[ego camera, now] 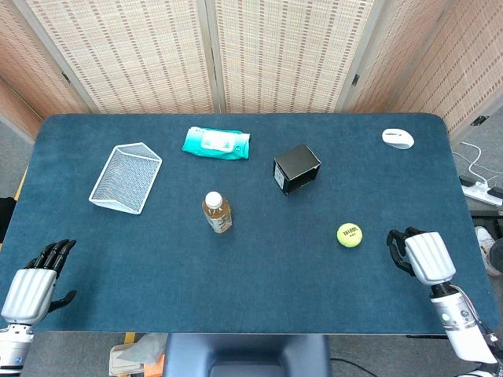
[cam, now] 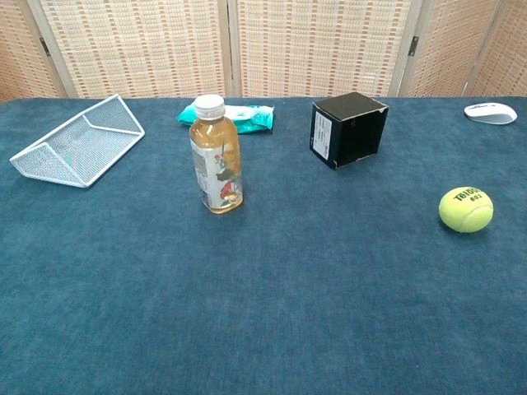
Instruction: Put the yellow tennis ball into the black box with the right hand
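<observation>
Two robot hands hover at the near edge of a blue table (ego camera: 251, 259), one at each corner. The right hand (ego camera: 420, 253) holds nothing; its dark fingers are curled inward at the table's edge, just right of the tennis ball (ego camera: 350, 234). The left hand (ego camera: 35, 279) also holds nothing, with its fingers stretched out and slightly apart. The yellow tennis ball sits on the table's right side, near the front, untouched. The black box (ego camera: 296, 168) stands well apart from the ball, further back and nearer the middle, with its closed top facing up. A bottle (ego camera: 216, 212) of amber drink with a white cap stands upright left of the box. A white wire basket (ego camera: 126, 178) lies on the left. A teal pack of wipes (ego camera: 217, 144) lies behind the bottle, and a white computer mouse (ego camera: 398, 138) sits at the far right corner.
</observation>
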Available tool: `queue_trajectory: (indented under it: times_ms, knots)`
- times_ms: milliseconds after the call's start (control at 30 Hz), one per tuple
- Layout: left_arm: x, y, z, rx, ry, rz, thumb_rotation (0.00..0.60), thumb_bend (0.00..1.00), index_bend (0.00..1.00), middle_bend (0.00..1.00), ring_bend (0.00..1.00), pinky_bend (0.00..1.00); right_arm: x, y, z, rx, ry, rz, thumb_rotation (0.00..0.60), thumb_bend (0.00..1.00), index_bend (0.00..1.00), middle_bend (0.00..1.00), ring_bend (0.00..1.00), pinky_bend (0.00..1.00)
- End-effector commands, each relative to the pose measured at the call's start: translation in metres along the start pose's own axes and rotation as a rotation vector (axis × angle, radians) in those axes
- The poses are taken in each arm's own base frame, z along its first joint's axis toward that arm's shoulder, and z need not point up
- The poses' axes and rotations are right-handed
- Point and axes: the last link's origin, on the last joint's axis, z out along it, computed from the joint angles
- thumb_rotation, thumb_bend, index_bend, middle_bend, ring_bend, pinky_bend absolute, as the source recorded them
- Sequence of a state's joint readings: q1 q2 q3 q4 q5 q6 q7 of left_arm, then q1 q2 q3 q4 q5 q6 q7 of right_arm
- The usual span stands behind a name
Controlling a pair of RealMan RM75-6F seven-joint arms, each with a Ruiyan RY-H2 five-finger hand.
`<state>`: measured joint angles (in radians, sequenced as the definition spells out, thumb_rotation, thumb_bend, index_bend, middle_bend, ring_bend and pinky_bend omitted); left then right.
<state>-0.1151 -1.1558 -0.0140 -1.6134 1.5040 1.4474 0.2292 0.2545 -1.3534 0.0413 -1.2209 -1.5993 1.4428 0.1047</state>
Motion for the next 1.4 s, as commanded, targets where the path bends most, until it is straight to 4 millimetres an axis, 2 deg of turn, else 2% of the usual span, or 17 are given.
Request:
queue_trajectory:
  times_ms: [33,400,667,867,1100,1400]
  knots:
    - [0.0,0.001,-0.001,0.0,0.003,0.002,0.6,0.22,0.12,0.23,0.16,0.4,0.0,0.0,-0.001,0.003,-0.002,0.0,0.6,0.6,0.83,0.73,0.57,0.78]
    - [0.0,-0.002,0.001,0.005,-0.001,-0.004,0.6,0.22,0.12,0.23,0.16,0.4,-0.003,-0.005,-0.005,-0.008,-0.035,0.019,0.6,0.6,0.83,0.73,0.57,0.77]
    - [0.004,-0.004,-0.003,0.012,0.015,-0.019,0.6,0.22,0.12,0.23,0.16,0.4,-0.024,-0.02,-0.015,0.002,-0.112,-0.001,0.6,0.6,0.83,0.73,0.57,0.78]
    - [0.005,-0.003,-0.003,0.011,0.02,-0.023,0.6,0.22,0.12,0.23,0.16,0.4,-0.036,-0.023,-0.018,0.014,-0.157,-0.032,0.6,0.61,0.83,0.74,0.57,0.78]
    - [0.005,-0.003,-0.003,0.009,0.021,-0.023,0.6,0.22,0.12,0.23,0.16,0.4,-0.055,-0.022,-0.009,0.023,-0.202,-0.048,0.6,0.61,0.83,0.74,0.58,0.78]
    - [0.005,-0.003,-0.003,0.009,0.022,-0.023,0.6,0.22,0.12,0.23,0.16,0.4,-0.076,-0.026,0.02,0.067,-0.231,-0.01,0.6,0.61,0.83,0.74,0.58,0.78]
